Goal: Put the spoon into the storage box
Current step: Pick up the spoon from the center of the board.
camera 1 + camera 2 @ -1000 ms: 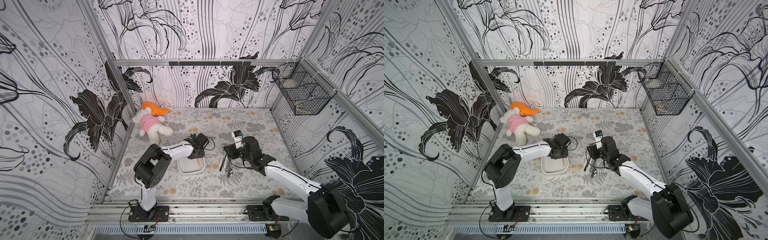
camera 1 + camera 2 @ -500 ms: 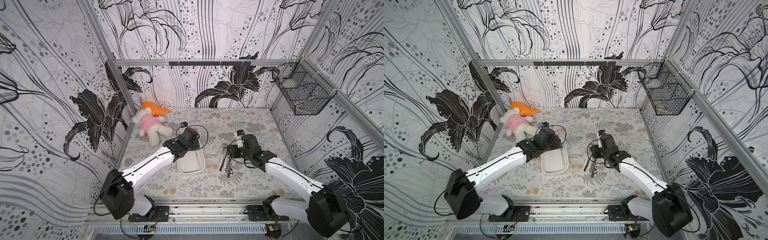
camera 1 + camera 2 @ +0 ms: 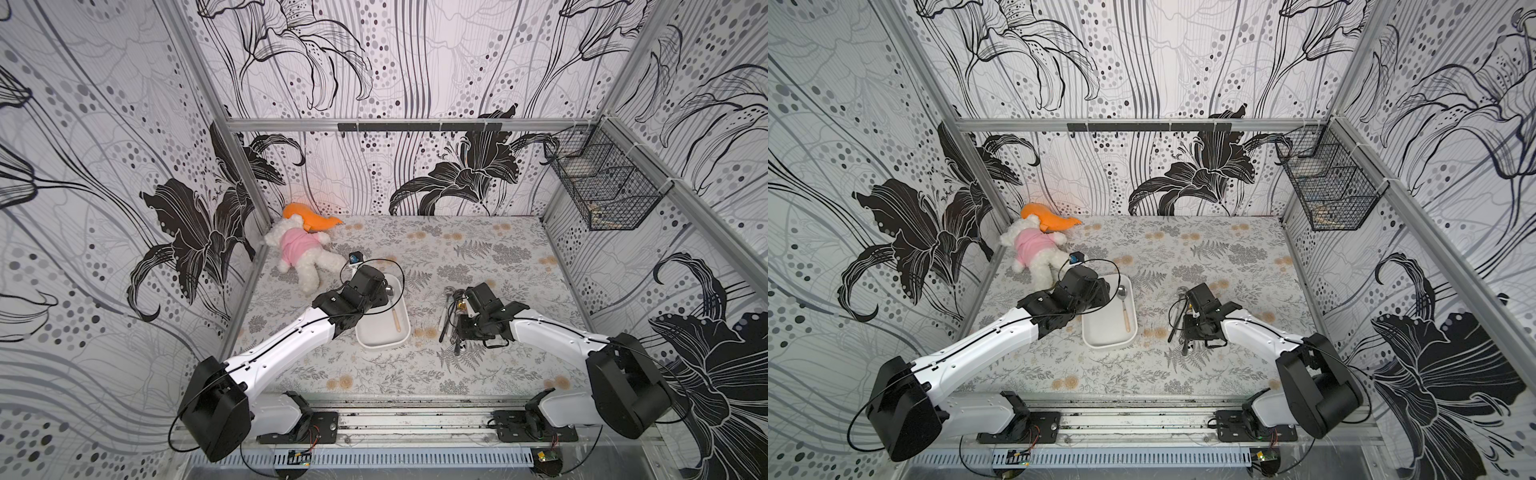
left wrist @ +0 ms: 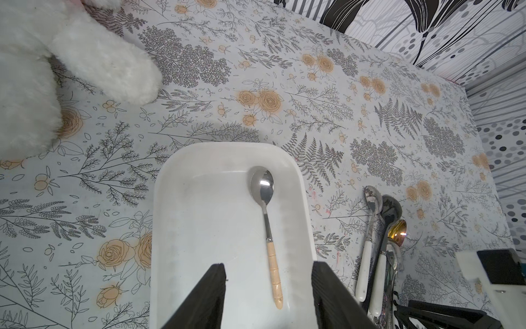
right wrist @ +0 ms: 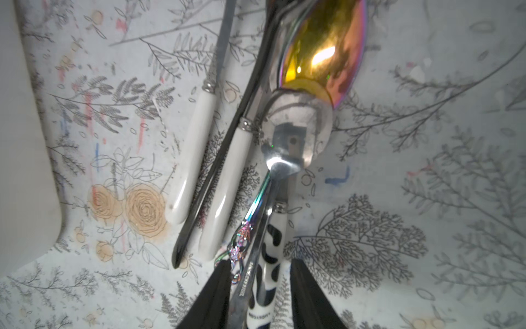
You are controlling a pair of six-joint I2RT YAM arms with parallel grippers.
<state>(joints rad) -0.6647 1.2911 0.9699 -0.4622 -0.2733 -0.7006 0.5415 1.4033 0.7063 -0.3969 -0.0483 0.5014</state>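
Now that the spoon (image 4: pixel 267 230) lies released inside the box (image 4: pixel 182 228), along its right wall, the left tool (image 4: pixel 267 265) is drawn back spread and empty, so that placement is judged done, while the right tool (image 5: pixel 260 262) is narrowed around handles in the pile (image 5: pixel 233 159), grip not discernible.

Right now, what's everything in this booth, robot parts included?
storage box: one, white, mid-table.
spoon: one, silver with beige handle, inside the storage box.
spoon pile: several, mixed colours, beside the box.
plush toy: one, white in pink, back left corner.
orange soft toy: one, orange, behind the plush toy.
wire basket: one, black, right wall.
hook rail: one, black, back wall.
left gripper: one, black, open over the storage box.
right gripper: one, black, jaws apart astride pile handles.
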